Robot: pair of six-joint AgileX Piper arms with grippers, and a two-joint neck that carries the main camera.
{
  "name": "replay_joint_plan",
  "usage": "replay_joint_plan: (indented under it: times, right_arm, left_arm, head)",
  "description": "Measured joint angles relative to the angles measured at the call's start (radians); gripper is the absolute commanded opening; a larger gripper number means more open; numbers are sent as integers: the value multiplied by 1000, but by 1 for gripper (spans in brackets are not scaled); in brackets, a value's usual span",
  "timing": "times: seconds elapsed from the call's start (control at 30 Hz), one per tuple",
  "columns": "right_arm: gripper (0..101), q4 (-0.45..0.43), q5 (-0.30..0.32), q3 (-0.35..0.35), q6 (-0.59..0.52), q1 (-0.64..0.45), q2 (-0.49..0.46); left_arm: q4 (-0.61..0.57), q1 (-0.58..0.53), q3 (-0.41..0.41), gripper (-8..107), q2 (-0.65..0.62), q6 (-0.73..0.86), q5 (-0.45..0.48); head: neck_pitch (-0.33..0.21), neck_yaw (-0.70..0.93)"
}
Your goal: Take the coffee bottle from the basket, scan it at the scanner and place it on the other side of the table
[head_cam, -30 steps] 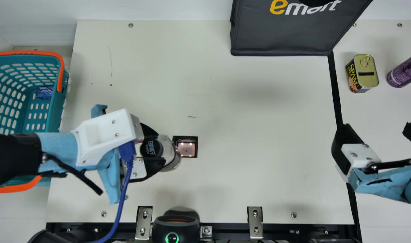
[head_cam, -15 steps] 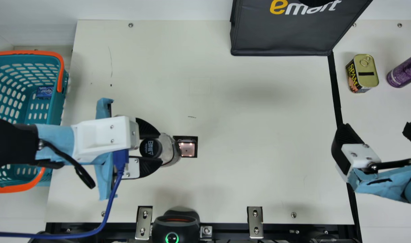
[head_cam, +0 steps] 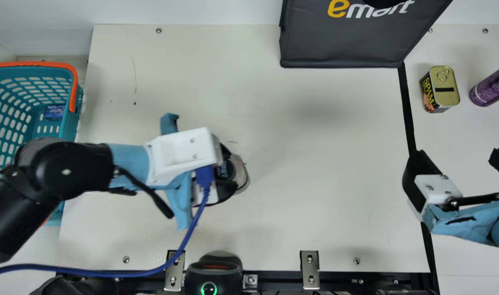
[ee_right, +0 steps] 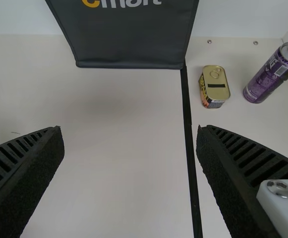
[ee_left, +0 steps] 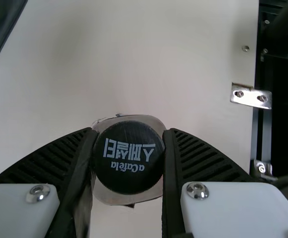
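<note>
In the main view my left gripper [head_cam: 226, 172] is shut on the coffee bottle [head_cam: 242, 173], over the table's left middle, where the scanner window is hidden beneath them. The left wrist view shows the bottle's black cap [ee_left: 129, 157] between the two ribbed fingers of my left gripper [ee_left: 128, 161]. My right gripper [head_cam: 458, 157] stands open at the table's right side, nothing between its fingers. Seen from its own wrist, the right gripper [ee_right: 130, 141] has its fingers wide apart. The teal basket [head_cam: 74, 123] is at the far left, partly under my left arm.
A dark bag [head_cam: 339, 45] stands at the back. Beyond the black line on the right are a Spam can [head_cam: 445, 88] and a purple can [head_cam: 492, 86]. A black handheld device [head_cam: 213, 272] sits at the front edge. A small blue pack [head_cam: 53, 112] lies in the basket.
My left gripper has moved right with the bottle, from just left of the scanner window to over it. The right arm has kept still.
</note>
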Motion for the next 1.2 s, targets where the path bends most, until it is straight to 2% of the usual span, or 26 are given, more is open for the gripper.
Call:
replay_joint_plan:
  times: [0.23,0.57,0.9,1.2]
  right_arm:
    - [95,0,-3,0,0,0,0]
    - [95,0,-3,0,0,0,0]
    - [95,0,-3,0,0,0,0]
    - [95,0,-3,0,0,0,0]
  left_arm:
    - [65,-98,-79,-8,109,-140,-84]
    - [128,-146,-165,-8,245,-273,-143]
    - [135,-148,-193,25,302,-314,-164]
    - [93,-130,-193,55,310,-330,-163]
  head:
    - [0,0]
    - [0,0]
    - [0,0]
    - [0,-2]
